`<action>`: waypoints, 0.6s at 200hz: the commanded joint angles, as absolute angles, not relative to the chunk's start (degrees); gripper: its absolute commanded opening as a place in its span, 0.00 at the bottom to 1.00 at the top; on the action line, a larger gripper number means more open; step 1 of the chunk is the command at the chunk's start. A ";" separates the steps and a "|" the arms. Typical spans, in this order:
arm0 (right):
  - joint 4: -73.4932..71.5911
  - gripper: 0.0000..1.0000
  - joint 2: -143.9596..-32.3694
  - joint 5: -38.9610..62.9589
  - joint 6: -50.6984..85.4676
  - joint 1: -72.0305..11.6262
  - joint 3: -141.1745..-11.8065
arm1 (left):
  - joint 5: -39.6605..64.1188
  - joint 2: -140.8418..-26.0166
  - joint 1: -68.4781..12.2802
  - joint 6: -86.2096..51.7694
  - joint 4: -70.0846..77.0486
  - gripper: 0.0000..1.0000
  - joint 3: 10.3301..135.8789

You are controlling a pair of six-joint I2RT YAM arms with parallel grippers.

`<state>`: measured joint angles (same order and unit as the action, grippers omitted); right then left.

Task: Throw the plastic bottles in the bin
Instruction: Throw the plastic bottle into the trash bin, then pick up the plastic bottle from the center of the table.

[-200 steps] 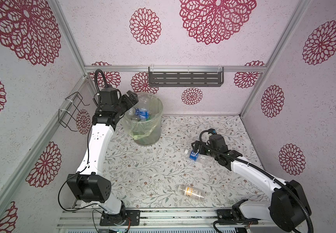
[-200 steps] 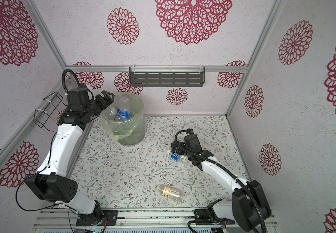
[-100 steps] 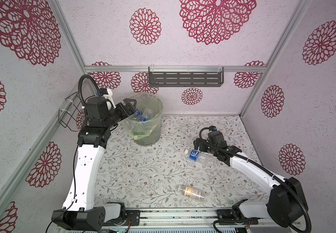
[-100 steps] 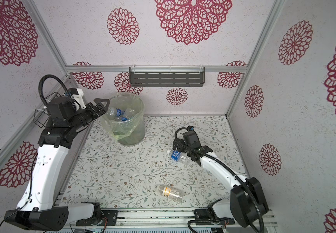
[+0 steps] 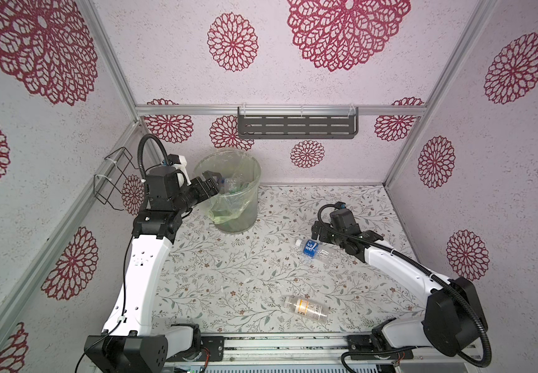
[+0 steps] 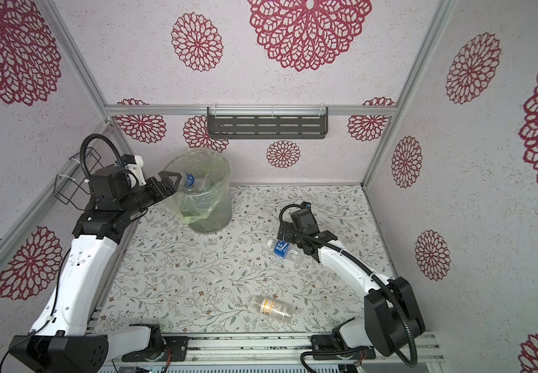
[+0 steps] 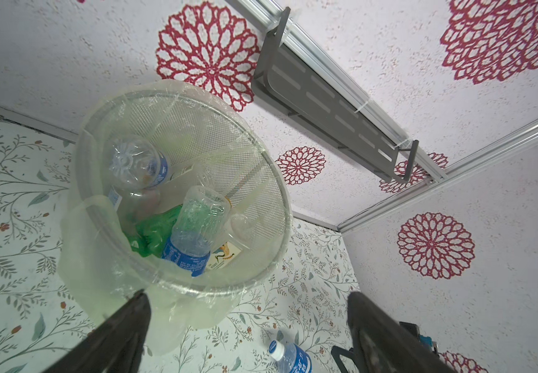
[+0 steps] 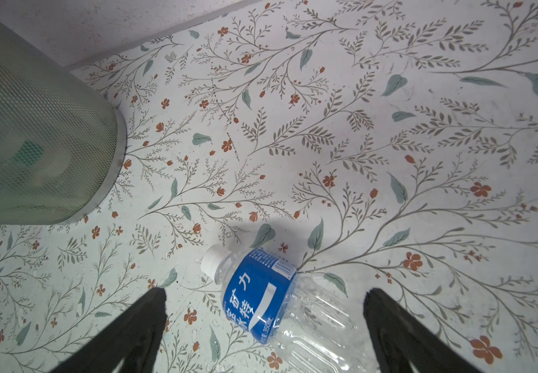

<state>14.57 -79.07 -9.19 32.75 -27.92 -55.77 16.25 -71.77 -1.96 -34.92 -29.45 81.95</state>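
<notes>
Here, the left gripper (image 5: pixel 212 184), jaws spread and empty, hangs at the rim of the bin (image 5: pixel 252 206), at the table's (image 5: pixel 229 274) 11 o'clock, with plastic bottles (image 7: pixel 190 239) inside. The right gripper (image 8: pixel 266 295), wide open, hovers over a blue-labelled bottle (image 5: pixel 313 253) at 3 o'clock. A yellow-labelled bottle (image 5: pixel 306 309) lies at 5 o'clock.

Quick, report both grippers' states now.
Left gripper: open, empty, by the bin.
Right gripper: open, empty, over the blue-labelled bottle.

Thin, glossy, crinkled plastic liner (image 7: pixel 99 274) over the fine-mesh bin (image 7: pixel 229 135); clear ribbed plastic bottle (image 8: pixel 277 306) on the matt floral-print tabletop (image 8: pixel 390 129).
</notes>
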 commanded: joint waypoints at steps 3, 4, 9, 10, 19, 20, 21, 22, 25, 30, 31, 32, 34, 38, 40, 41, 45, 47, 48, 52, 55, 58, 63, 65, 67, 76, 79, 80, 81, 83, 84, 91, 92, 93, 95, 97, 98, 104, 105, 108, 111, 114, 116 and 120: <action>13.92 0.99 -76.71 -11.49 30.51 -27.67 -55.98 | 17.23 -69.86 -1.76 -33.75 -26.43 0.97 80.24; 13.86 0.99 -76.63 -11.50 30.46 -27.63 -55.94 | 17.27 -69.82 -1.76 -33.75 -26.35 0.97 80.15; 13.47 0.99 -76.33 -11.64 30.00 -27.67 -55.51 | 17.27 -69.60 -1.77 -33.74 -26.13 0.97 79.87; 13.46 0.99 -76.26 -11.71 29.90 -27.64 -55.48 | 17.29 -69.56 -1.76 -33.75 -26.12 0.97 79.84; 13.03 0.99 -75.85 -12.01 28.72 -27.66 -54.86 | 17.55 -69.36 -1.80 -33.71 -25.84 0.97 79.51; 12.98 0.99 -75.81 -12.07 28.60 -27.63 -54.81 | 17.56 -69.35 -1.82 -33.68 -25.84 0.97 79.53; 12.95 0.99 -75.78 -12.10 28.45 -27.66 -54.78 | 17.62 -69.35 -1.83 -33.72 -25.84 0.97 79.53; 12.93 0.99 -75.77 -12.11 28.33 -27.67 -54.68 | 17.64 -69.35 -1.84 -33.73 -25.80 0.97 79.49; 12.88 0.99 -75.64 -12.27 27.92 -27.68 -54.48 | 17.73 -69.35 -1.85 -33.75 -25.83 0.97 79.46; 12.83 0.99 -75.59 -12.58 27.33 -27.63 -54.28 | 18.00 -69.26 -1.93 -33.81 -25.76 0.97 79.32; 12.83 0.99 -75.50 -12.66 27.24 -27.66 -54.21 | 18.05 -69.26 -1.89 -33.82 -25.71 0.97 79.34; 12.83 0.99 -75.45 -12.70 27.07 -27.67 -54.13 | 18.12 -69.26 -1.91 -33.79 -25.69 0.97 79.31; 12.83 0.99 -75.42 -12.82 26.87 -27.64 -54.03 | 18.22 -69.19 -1.99 -33.74 -25.67 0.97 79.29; 12.91 0.99 -75.48 -13.11 26.43 -27.65 -53.91 | 18.50 -69.11 -2.10 -33.62 -25.58 0.97 79.15; 12.92 0.99 -75.38 -13.21 26.21 -27.65 -53.82 | 18.64 -69.09 -2.11 -33.59 -25.47 0.97 79.07; 12.96 0.99 -75.35 -13.28 26.11 -27.63 -53.76 | 18.68 -69.08 -2.15 -33.54 -25.43 0.97 79.04; 13.05 0.99 -75.32 -13.52 25.82 -27.62 -53.63 | 18.87 -69.04 -2.33 -33.47 -25.32 0.97 78.81; 13.13 0.99 -75.32 -13.71 25.72 -27.62 -53.59 | 18.88 -68.98 -2.36 -33.40 -25.29 0.97 78.69; 13.16 0.99 -75.32 -13.80 25.69 -27.65 -53.52 | 18.96 -68.90 -2.46 -33.35 -25.21 0.97 78.69; 13.24 0.99 -75.40 -14.05 25.54 -27.61 -53.40 | 19.07 -68.78 -2.64 -33.12 -25.15 0.97 78.45; 13.39 0.99 -75.47 -14.28 25.45 -27.68 -53.36 | 19.07 -68.73 -2.84 -33.02 -25.14 0.97 78.32; 13.51 0.99 -75.51 -14.39 25.34 -27.64 -53.28 | 19.07 -68.65 -2.98 -32.84 -25.14 0.97 78.16; 13.69 0.99 -75.60 -14.58 25.03 -27.62 -53.19 | 19.17 -68.48 -3.39 -32.51 -25.18 0.97 77.98; 13.75 0.99 -75.66 -14.56 24.91 -27.62 -53.18 | 19.16 -68.43 -3.51 -32.45 -25.10 0.97 77.90; 13.83 0.99 -75.69 -14.58 24.86 -27.60 -53.13 | 19.16 -68.37 -3.62 -32.15 -25.06 0.97 77.75; 14.13 0.99 -75.92 -14.33 24.39 -27.60 -53.02 | 18.93 -68.04 -4.44 -31.36 -25.18 0.97 77.31; 14.19 0.99 -76.00 -14.32 24.30 -27.63 -53.01 | 18.78 -67.95 -4.60 -31.08 -25.22 0.97 77.20; 14.21 0.99 -76.10 -14.28 24.23 -27.61 -53.00 | 18.71 -67.90 -4.72 -31.05 -25.27 0.97 77.14; 14.23 0.99 -76.11 -14.17 24.20 -27.61 -53.00 | 18.63 -67.92 -4.82 -30.95 -25.33 0.97 77.07; 14.24 0.99 -76.18 -14.05 24.11 -27.67 -53.00 | 18.52 -67.80 -4.94 -30.87 -25.36 0.97 76.97; 14.24 0.99 -76.28 -14.01 24.10 -27.63 -53.00 | 18.45 -67.78 -5.06 -30.82 -25.38 0.97 76.89; 14.39 0.99 -76.53 -13.67 23.98 -27.63 -53.05 | 18.20 -67.53 -5.56 -30.35 -25.33 0.97 76.53; 14.36 0.99 -76.58 -13.65 23.90 -27.61 -53.02 | 18.15 -67.56 -5.64 -30.29 -25.32 0.97 76.50; 14.34 0.99 -76.61 -13.55 23.90 -27.65 -53.01 | 18.13 -67.49 -5.76 -30.26 -25.32 0.97 76.44; 14.35 0.99 -76.70 -13.47 23.84 -27.63 -53.00 | 18.07 -67.39 -5.84 -30.13 -25.36 0.97 76.28; 14.46 0.99 -76.83 -13.28 23.82 -27.65 -53.13 | 17.99 -67.34 -5.99 -30.05 -25.32 0.97 76.16; 14.44 0.99 -76.87 -13.19 23.82 -27.67 -53.11 | 17.96 -67.29 -6.02 -30.06 -25.36 0.97 76.13; 14.52 0.99 -77.22 -12.66 23.63 -27.62 -53.17 | 17.78 -67.11 -6.40 -29.92 -25.36 0.97 75.79; 14.56 0.99 -77.28 -12.57 23.55 -27.61 -53.17 | 17.77 -67.09 -6.45 -29.90 -25.33 0.97 75.73; 14.66 0.99 -77.45 -12.35 23.41 -27.67 -53.25 | 17.73 -67.01 -6.61 -29.89 -25.27 0.97 75.57; 14.73 0.99 -77.58 -11.88 23.23 -27.61 -53.33 | 17.67 -66.91 -6.75 -29.76 -25.23 0.97 75.47; 14.79 0.99 -77.72 -11.48 23.01 -27.61 -53.35 | 17.67 -66.82 -6.93 -29.74 -25.16 0.97 75.27; 14.79 0.99 -77.88 -11.26 22.96 -27.64 -53.39 | 17.67 -66.80 -7.05 -29.67 -25.16 0.97 75.11; 14.83 0.99 -78.10 -10.65 22.65 -27.61 -53.48 | 17.62 -66.72 -7.25 -29.63 -25.08 0.97 74.94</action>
<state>14.09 -77.32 -12.05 25.23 -27.90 -52.75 17.69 -68.12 -6.04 -31.70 -26.61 75.96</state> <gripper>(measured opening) 0.989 0.974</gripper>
